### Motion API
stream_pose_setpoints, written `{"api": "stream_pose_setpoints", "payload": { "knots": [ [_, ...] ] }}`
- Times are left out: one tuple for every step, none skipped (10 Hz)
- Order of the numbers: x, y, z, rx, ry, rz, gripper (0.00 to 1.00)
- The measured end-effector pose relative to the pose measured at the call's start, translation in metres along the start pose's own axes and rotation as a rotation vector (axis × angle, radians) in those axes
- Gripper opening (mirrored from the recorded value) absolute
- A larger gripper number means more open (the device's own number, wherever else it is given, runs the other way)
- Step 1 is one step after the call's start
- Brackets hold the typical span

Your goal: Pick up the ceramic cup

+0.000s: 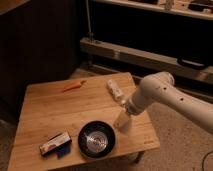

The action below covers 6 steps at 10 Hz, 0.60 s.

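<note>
A round, dark, shiny metal bowl [96, 139] sits nearest the camera, close to the front edge of a light wooden surface [50, 110], the top of a small low table. To the bowl's left, also near the front edge, lies a small flat box in white, orange and blue [55, 144]. Just beside the bowl on its right, not far from the surface's right edge, is the ceramic cup [123, 123], small, plain, cream-white, roughly cylindrical and much narrower than the bowl. Directly over the cup is the gripper [125, 114], carried by a thick white robot arm [160, 92] that reaches in from the right. Whether the gripper is released, clenched or already grasping the cup cannot be told here. Farther back lies an elongated white bottle-like object [115, 90], close behind the arm's wrist, and farther left an orange carrot-shaped item [74, 86]. Beyond the table runs a long pale shelf ledge [150, 55] against a dark background. The likely risks are these. An off-centre grasp could tip the cup or shove it against the bowl. A push to the right could send it off the edge, where ceramic would break. A smooth glazed wall may slip during lifting. The wrist could also nudge the bottle-like object.
</note>
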Motion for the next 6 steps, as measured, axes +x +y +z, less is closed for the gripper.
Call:
{"api": "stream_pose_setpoints", "payload": {
  "knots": [
    [-0.002, 0.006, 0.005, -0.006, -0.007, 0.083, 0.80],
    [-0.006, 0.014, 0.007, -0.025, -0.036, 0.215, 0.80],
    [-0.006, 0.015, 0.006, -0.035, -0.056, 0.257, 0.80],
    [-0.007, 0.016, 0.003, -0.046, -0.081, 0.278, 0.80],
    [-0.007, 0.016, -0.002, -0.056, -0.100, 0.275, 0.80],
    [-0.002, 0.010, -0.011, -0.075, -0.128, 0.256, 0.80]
  ]
}}
